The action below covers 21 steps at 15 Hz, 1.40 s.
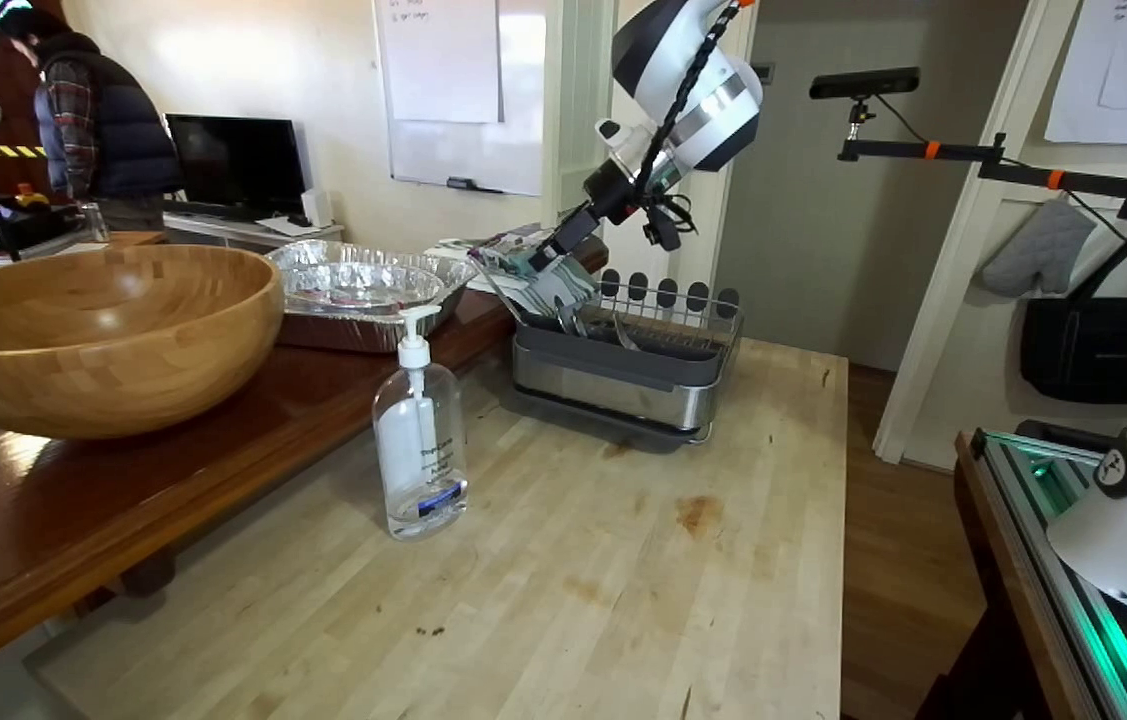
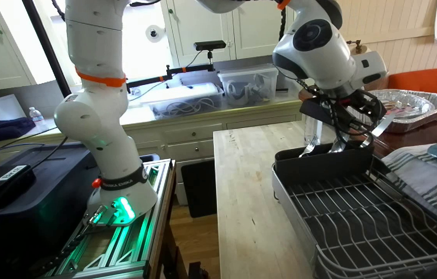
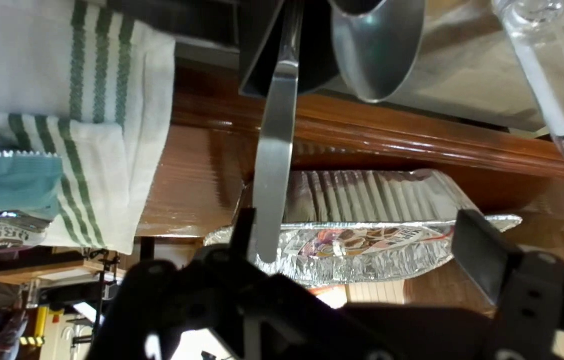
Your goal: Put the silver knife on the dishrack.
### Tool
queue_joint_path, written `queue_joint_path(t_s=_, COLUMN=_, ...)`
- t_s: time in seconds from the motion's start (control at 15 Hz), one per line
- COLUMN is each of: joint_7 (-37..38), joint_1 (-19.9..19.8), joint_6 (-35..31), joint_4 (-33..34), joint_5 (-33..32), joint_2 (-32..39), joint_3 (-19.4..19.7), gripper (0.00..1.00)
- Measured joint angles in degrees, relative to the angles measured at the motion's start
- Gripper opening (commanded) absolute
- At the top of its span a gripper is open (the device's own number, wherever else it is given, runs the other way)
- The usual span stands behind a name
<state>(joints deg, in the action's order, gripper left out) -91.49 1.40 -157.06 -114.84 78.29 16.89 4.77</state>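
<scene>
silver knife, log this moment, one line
silver knife: blade up in cutlery holder; dishrack: holder at one end; end effector: open, nothing held

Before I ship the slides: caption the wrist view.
Open black hand framing a thin silver metal knife that sticks out of a dark grey utensil holder; crinkled foil trays behind.

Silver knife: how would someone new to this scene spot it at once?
On the pale wooden table stands a grey dish rack, with a dark cutlery holder across one end. The silver knife pokes out of that holder, handle down, slanting toward the foil trays. Its long, flat, plain blade sets it apart from the pronged fork and the rounded spoon in there.
</scene>
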Motion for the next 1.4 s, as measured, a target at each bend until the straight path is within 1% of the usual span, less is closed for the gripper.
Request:
queue_joint_path(t_s=0.4, joint_7=21.93, joint_1=0.1, joint_6=-0.2, joint_4=-7.89, joint_5=-21.01, joint_2=-5.92, joint_3=-0.15, gripper=1.0)
queue_joint_path(t_s=0.67, joint_7=35.33, joint_1=0.03, joint_6=-0.18, joint_4=-12.39, joint_5=-32.62, joint_2=-10.05, joint_3=-0.01, gripper=1.0)
queue_joint_path(t_s=1.0, joint_7=46.49, joint_1=0.21, joint_6=0.32, joint_4=-16.43, joint_5=-42.47, joint_2=-14.3, joint_3=0.37, gripper=1.0)
queue_joint_path(t_s=1.13, joint_7=49.45, joint_1=0.18, joint_6=1.62, joint_4=-17.82, joint_5=-44.97, joint_2=-15.87, joint_3=0.38, gripper=1.0)
queue_joint_path(t_s=1.4, joint_7=55.58, joint_1=-1.16, joint_6=4.63, joint_4=-20.69, joint_5=-49.48, joint_2=-19.61, joint_3=0.11, gripper=1.0)
